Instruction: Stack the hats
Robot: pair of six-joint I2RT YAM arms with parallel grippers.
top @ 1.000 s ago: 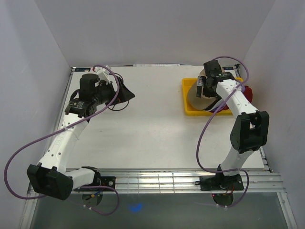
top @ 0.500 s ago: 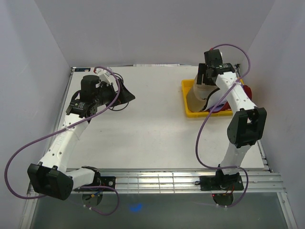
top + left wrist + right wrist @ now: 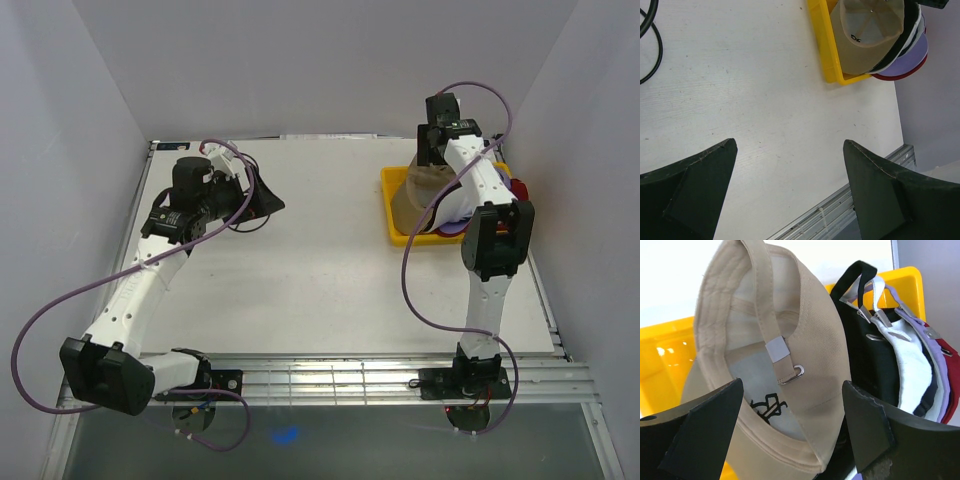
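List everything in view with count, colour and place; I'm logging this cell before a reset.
caps: five, nested in the tray; tan cap on top, then black cap, white cap, purple cap, red cap
tray: one, yellow, far right of the table
table: one, white, under everything
cable: one, black, on the table's far left
arms: two, white and black, near edge
left gripper: one, black, open over bare table
right gripper: one, black, open above the tan cap

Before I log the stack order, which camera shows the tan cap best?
Right wrist: the tan cap fills the frame, with its back strap and buckle plain to see. Left wrist shows its crown, small and far off, at the yellow tray. Top external shows only part of it, because the right arm crosses it.
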